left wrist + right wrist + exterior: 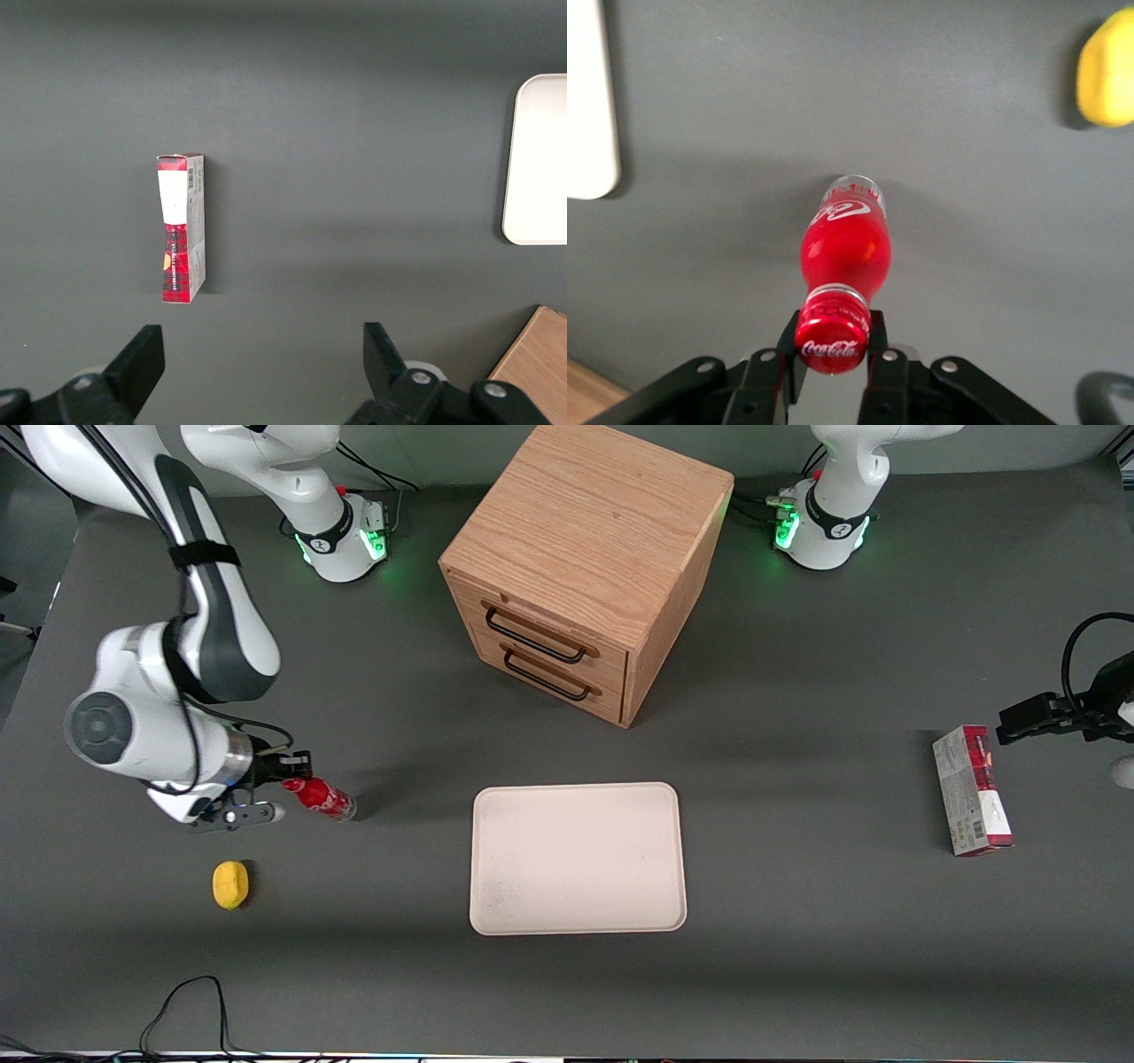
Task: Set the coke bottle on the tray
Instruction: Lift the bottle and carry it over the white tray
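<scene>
Now the gripper (833,343) pinches only the cap of the bottle (321,797), which could swing loose before reaching the tray (660,859) at three o'clock.

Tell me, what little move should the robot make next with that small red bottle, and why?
Probably lift it a little. The claw is already shut on the coke bottle at its red cap, and the bottle hangs tilted, its clear base on or just above the table. The tray lies bare, off toward the parked arm's end, so raising the bottle first should let it clear the rim.
</scene>
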